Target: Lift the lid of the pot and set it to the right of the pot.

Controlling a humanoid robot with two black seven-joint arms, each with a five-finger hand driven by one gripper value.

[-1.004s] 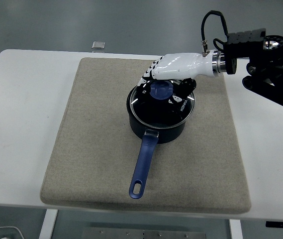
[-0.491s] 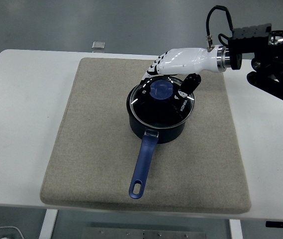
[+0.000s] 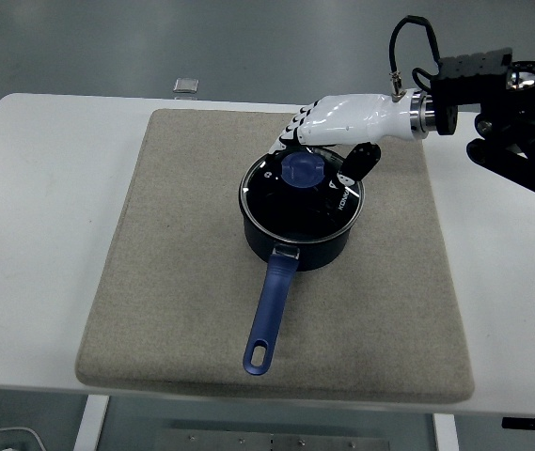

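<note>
Right robot hand (image 3: 328, 141), white-shelled, hovers over the far rim of the glass pot lid (image 3: 301, 194), fingers loosely spread and gripping nothing; lid sits on the dark pot (image 3: 297, 246), blue handle toward the near edge, on beige mat (image 3: 173, 263) on the table (image 3: 41, 188).

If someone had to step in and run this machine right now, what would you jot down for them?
Right robot hand: over the far rim of the pot lid, by its blue knob; grip on it unclear.
Left robot hand: out of view.
Pot: on the beige mat, blue handle pointing toward the near edge. Lid appears seated on the pot.
Done: hand brought to the lid.
Left: grasp the knob, lift the lid, set it on the mat right of the pot.
</note>
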